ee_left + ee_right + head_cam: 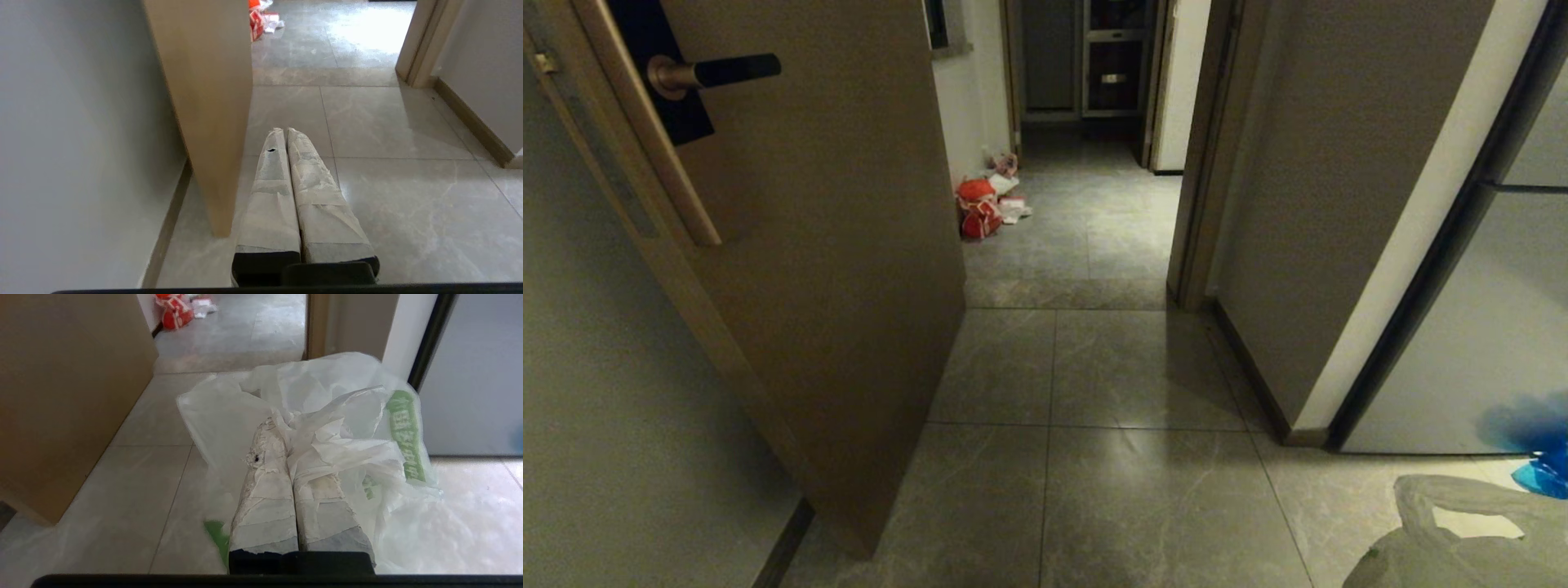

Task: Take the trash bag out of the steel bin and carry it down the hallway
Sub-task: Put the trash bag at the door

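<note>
A tiled hallway point(1094, 392) is seen running from the lower middle of the head view up to a dark doorway at the top centre. An open wooden door point(833, 245) fills the left of that frame, edge-on toward the passage, so the free lane lies to the right of it. Against the wall in the upper middle, an orange-red bag point(978, 211) and some litter are left on the floor, beside the route rather than across it. A blue bag point(1547, 472) shows at the right edge.

The trash bag point(327, 428) is out of any bin; no steel bin is visible. It is bunched around the right gripper point(286, 435), whose taped fingers are pressed together on the gathered plastic, probably so the load hangs off the floor while carried. In the head view only its top appears, at the lower right corner. The left gripper point(286, 131) is held empty, fingers together, pointing past the door's edge.
</note>
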You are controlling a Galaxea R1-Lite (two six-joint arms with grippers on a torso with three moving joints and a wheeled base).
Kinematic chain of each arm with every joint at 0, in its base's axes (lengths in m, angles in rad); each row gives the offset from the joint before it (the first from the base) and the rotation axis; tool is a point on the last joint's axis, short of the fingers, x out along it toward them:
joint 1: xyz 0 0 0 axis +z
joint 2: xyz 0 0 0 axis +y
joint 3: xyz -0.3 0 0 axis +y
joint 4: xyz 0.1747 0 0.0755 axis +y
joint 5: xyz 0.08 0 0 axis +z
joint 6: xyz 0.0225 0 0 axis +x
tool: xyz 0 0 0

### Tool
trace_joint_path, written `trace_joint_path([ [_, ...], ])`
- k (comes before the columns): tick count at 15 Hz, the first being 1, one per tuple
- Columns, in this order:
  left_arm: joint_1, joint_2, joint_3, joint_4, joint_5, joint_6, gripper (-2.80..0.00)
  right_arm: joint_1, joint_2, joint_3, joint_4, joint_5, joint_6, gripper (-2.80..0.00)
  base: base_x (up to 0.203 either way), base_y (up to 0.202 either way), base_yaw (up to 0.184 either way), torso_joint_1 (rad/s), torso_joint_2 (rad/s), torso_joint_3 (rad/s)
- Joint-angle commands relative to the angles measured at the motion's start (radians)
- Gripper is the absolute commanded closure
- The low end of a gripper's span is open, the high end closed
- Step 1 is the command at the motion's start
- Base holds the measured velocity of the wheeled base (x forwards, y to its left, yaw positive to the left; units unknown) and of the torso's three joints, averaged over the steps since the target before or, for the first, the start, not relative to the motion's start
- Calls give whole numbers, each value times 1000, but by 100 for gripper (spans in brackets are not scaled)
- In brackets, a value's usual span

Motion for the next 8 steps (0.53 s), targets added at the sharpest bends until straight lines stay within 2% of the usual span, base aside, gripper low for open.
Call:
trace_joint_path([
  [1, 0, 1, 0, 0, 1, 1, 0, 0, 1, 0, 0, 0, 0, 0, 0, 0, 0, 0, 0, 0],
  [4, 0, 1, 2, 0, 1, 1, 0, 0, 1, 0, 0, 0, 0, 0, 54, -4, 5, 0, 0, 3],
  [8, 0, 1, 0, 0, 1, 0, 0, 0, 1, 0, 0, 0, 0, 0, 187, -1, 1, 2, 2, 1],
])
